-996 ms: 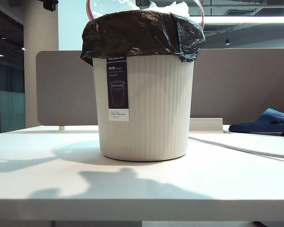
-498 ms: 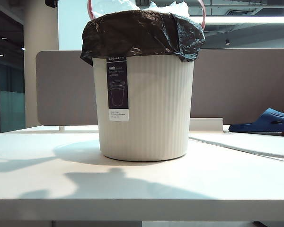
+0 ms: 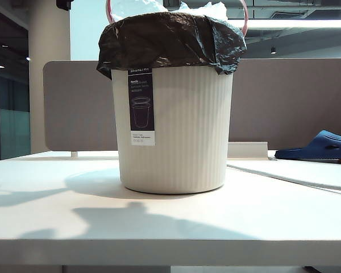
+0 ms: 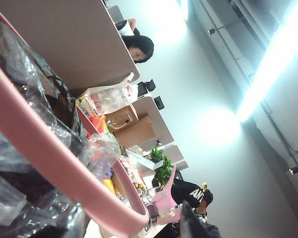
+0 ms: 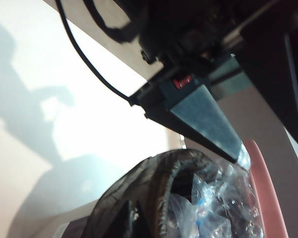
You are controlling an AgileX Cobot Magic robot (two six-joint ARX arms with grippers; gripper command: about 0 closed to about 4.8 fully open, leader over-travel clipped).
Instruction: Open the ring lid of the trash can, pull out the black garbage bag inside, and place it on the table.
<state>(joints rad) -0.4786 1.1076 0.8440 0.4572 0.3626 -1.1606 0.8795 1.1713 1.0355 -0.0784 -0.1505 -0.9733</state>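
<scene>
The cream ribbed trash can (image 3: 182,131) stands mid-table (image 3: 57,227). The black garbage bag (image 3: 170,40) is folded over its rim, with clear plastic rubbish (image 3: 204,10) piled inside. The pink ring lid (image 3: 243,18) is tilted up behind the rim. Neither gripper shows in the exterior view. In the left wrist view the ring lid (image 4: 44,148) sweeps close past my left gripper (image 4: 154,229). Two dark fingertips show, one on each side of the ring. My right gripper (image 5: 134,225) hangs shut above the bag's folded edge (image 5: 134,183), beside the ring lid (image 5: 268,188).
A grey-brown partition (image 3: 290,102) runs behind the can. A blue slipper (image 3: 324,145) lies at the far right on a raised white board (image 3: 307,173). Dark robot hardware with a cable (image 5: 198,29) fills the space over the can. People and desks stand far behind.
The arm shadows on the table front have drifted slightly left. The can, the bag and the raised ring lid have not moved.
</scene>
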